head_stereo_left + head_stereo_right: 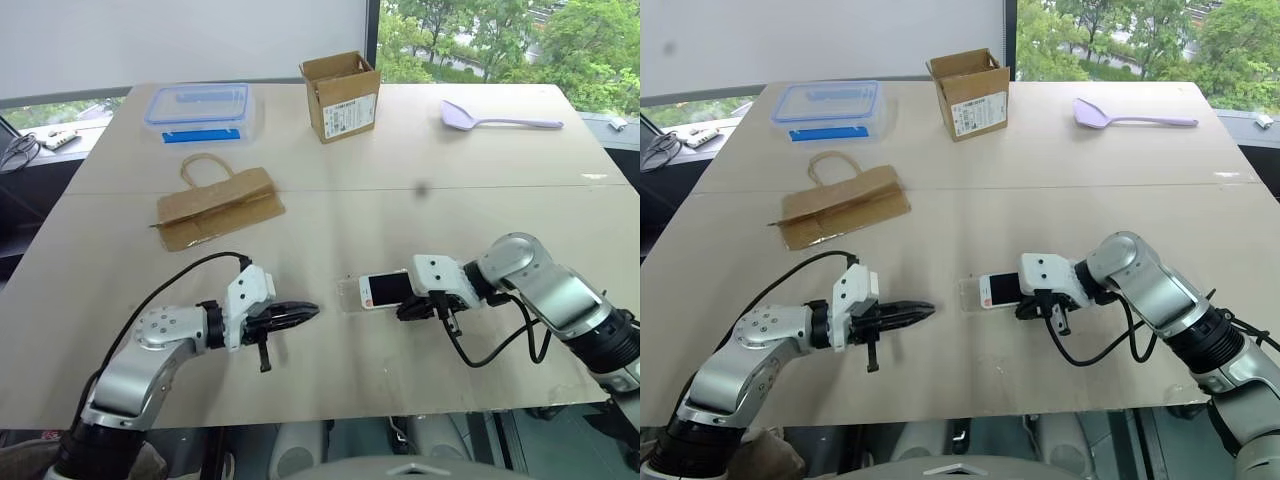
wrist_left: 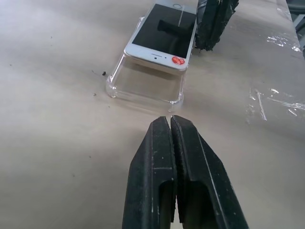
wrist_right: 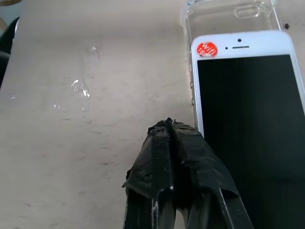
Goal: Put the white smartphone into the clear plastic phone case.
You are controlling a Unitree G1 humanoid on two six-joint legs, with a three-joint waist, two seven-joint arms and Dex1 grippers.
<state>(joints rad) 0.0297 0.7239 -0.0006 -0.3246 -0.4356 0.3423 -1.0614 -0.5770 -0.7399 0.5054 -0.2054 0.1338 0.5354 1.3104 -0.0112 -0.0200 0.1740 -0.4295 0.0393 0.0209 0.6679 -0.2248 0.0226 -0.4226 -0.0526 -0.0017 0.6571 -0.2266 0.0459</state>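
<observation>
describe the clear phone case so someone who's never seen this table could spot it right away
On the tan table, look near the front edge, between the two end effectors. The clear plastic phone case lies flat there as a thin see-through shell, with the white smartphone resting partly over one end of it. Unlike the clear food box at the far left, it has no lid and no blue.

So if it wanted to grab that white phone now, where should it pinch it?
Probably across the white smartphone's long edges, at the raised end, coming from above. That end lies propped on the clear plastic phone case, tilted off the table, so both thin sides are exposed there.
</observation>
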